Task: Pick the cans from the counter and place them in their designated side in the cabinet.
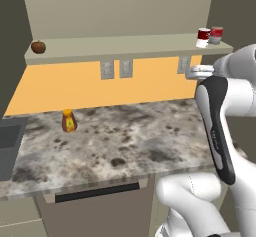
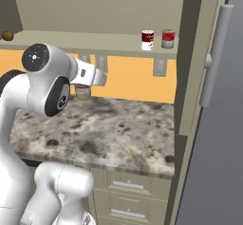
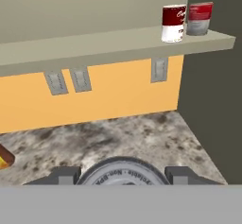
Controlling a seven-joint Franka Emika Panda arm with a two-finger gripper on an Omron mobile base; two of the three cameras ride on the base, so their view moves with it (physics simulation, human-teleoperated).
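My gripper is shut on the silver-grey can, whose round lid shows between the two fingertips. From the right base view this can hangs under the hand, above the speckled counter near the orange wall. The dark red-over-white can stands upright at the right-hand end of the cabinet's beige shelf board. It is up and to the right of my hand.
A brighter red-and-grey can stands right beside the shelved can. An orange bottle stands on the counter's left, near the sink. An apple lies at the shelf's left end. The open cabinet door stands right.
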